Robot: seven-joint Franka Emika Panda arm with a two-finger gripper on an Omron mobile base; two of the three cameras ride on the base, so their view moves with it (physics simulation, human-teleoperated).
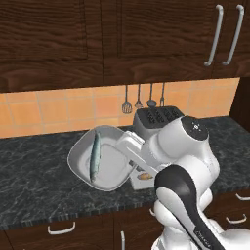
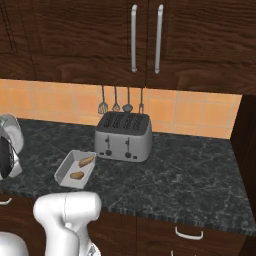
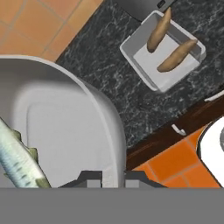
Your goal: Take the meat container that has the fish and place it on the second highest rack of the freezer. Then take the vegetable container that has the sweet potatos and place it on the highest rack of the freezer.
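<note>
Gripper: the gripper (image 3: 113, 177) is clamped on the rim of the meat container (image 3: 65, 127); the two dark fingertips (image 3: 89, 178) sit close together at that rim in the hand view.
Meat container: a pale grey, rounded tray, held up off the counter (image 1: 39, 166) and tipped so its open face turns toward the left base camera (the arm covers its right edge there).
Fish: the fish (image 1: 94, 155) lies lengthwise inside the tipped tray, a silvery, striped body; in the hand view only its lower end shows at the left.
Vegetable container: the vegetable container (image 2: 75, 168), a small rectangular grey tray, rests flat on the dark marbled counter just in front of the toaster (image 2: 124, 133), near the counter's front edge.
Sweet potatoes: two sweet potatoes (image 3: 168, 41) lie side by side inside it, apart from each other.
Around: four utensils (image 2: 121, 102) hang on the orange tiled wall above the toaster; dark wood cabinets (image 2: 150, 35) with long metal handles hang over the counter, drawers below it.
Arm: the white arm (image 1: 183, 161) bends up from the lower right of the left base view, its forearm reaching left to the tray and blocking most of the small tray behind it.
</note>
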